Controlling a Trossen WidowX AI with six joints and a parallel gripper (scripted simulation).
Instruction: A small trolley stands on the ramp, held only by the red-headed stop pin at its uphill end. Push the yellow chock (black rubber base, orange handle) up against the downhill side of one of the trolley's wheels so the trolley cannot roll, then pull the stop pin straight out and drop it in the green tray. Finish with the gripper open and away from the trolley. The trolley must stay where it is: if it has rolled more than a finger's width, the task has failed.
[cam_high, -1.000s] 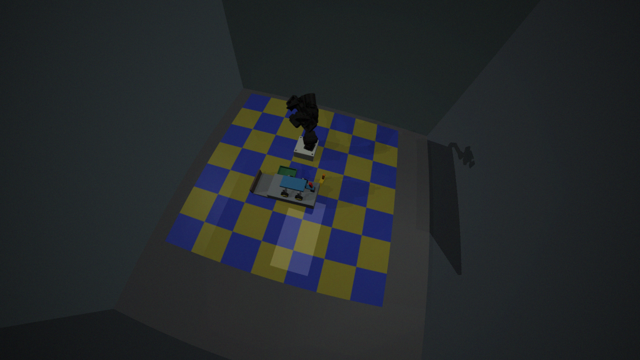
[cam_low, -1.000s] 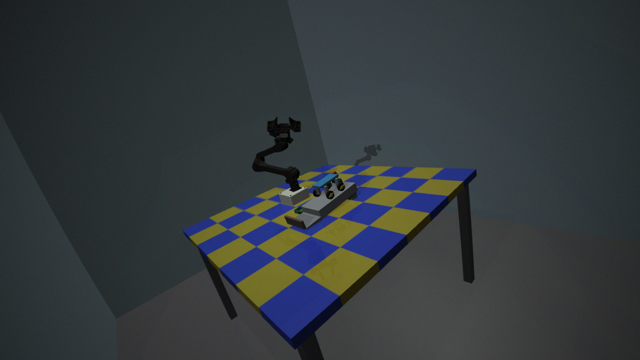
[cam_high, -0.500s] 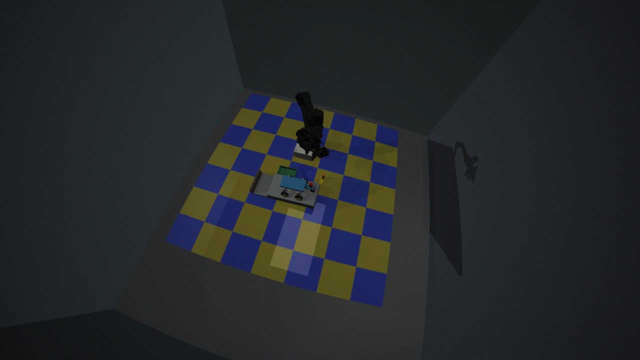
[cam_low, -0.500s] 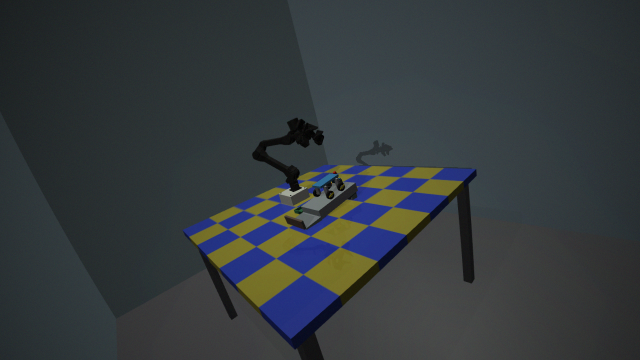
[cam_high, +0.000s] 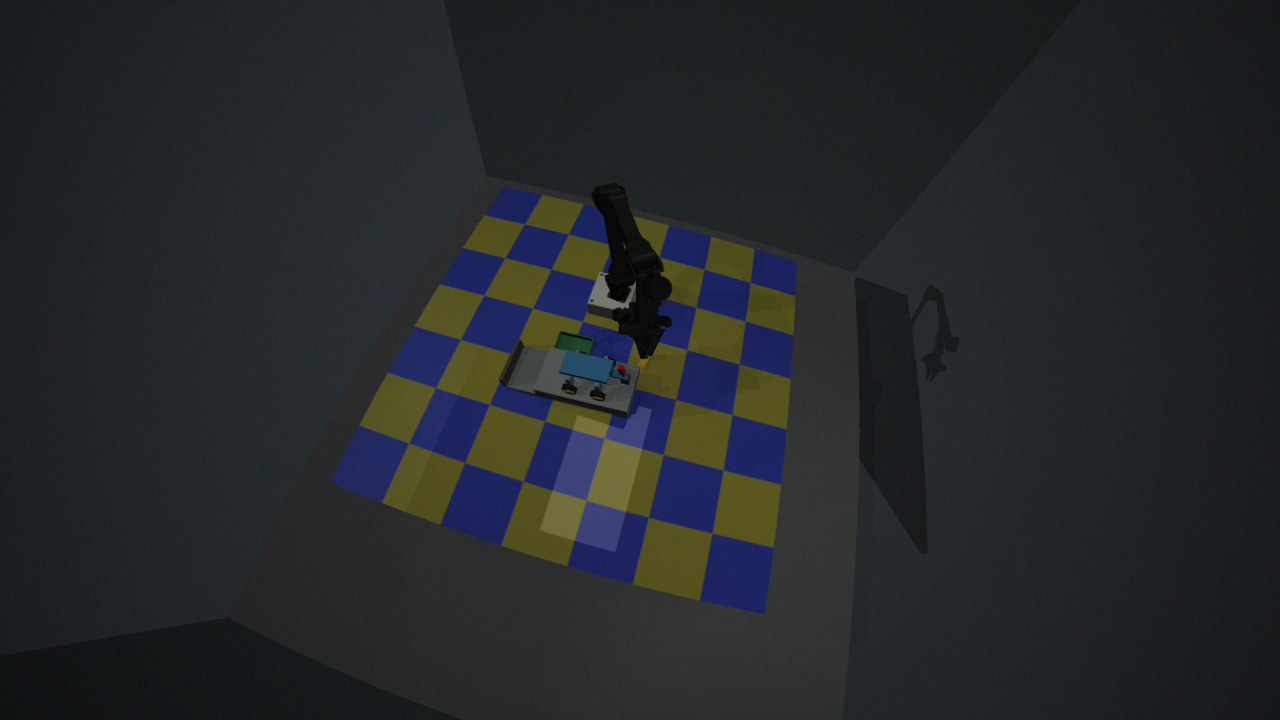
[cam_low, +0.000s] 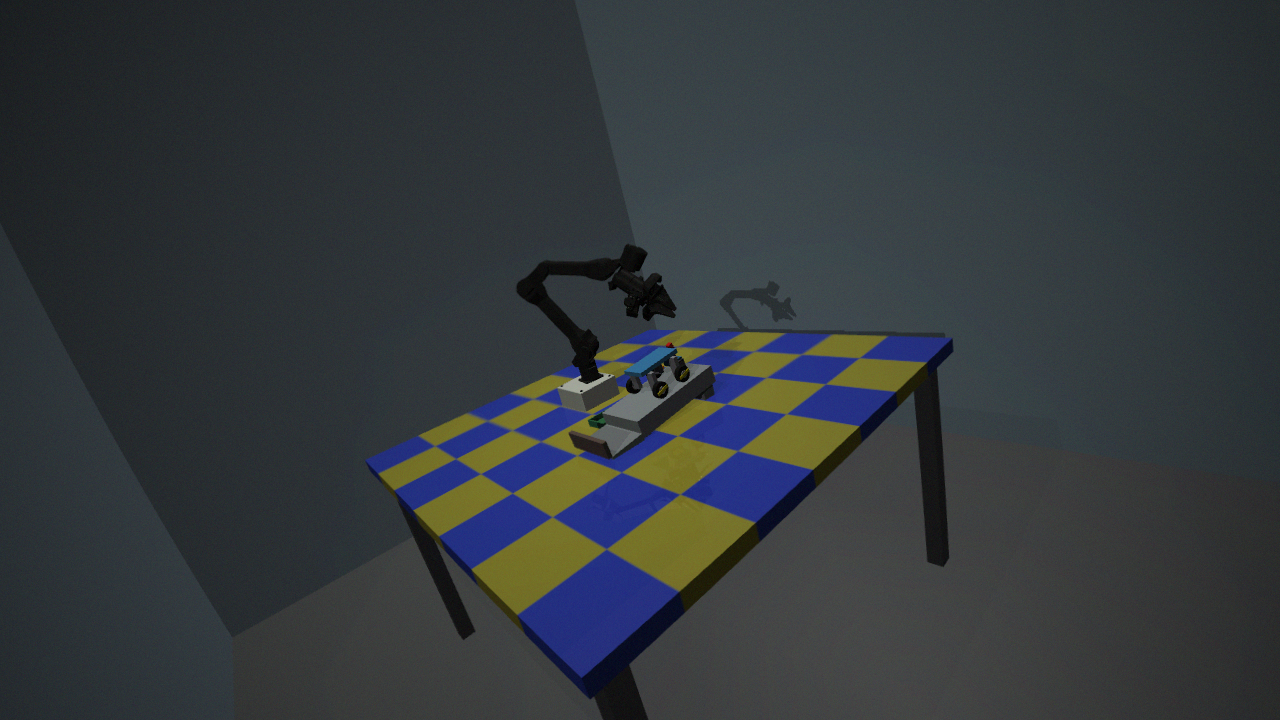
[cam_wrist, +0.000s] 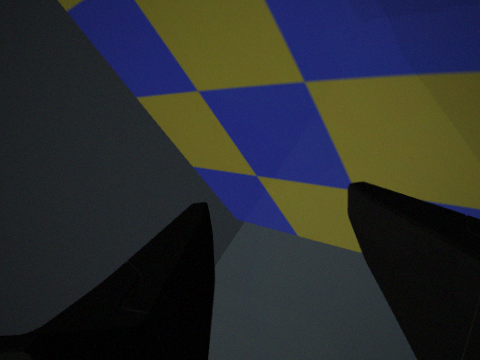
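trolley (cam_high: 586, 365) (cam_low: 651, 361): flat blue deck, dark wheels w/ yellow marks, upright on upper pt of grey ramp (cam_high: 548, 379) (cam_low: 637, 411), which has brown board across its low end. stop pin (cam_high: 621, 368) (cam_low: 669, 345): red head showing at trolley's uphill end, still-in-place depth n/a, shaft too small to make out. chock (cam_high: 644, 363): only a bit of yellow visible in top view, off the ramp, near its uphill end, rest hidden. green tray (cam_high: 573, 342) (cam_low: 596, 420): small, shallow, upright, just beside ramp's long side.
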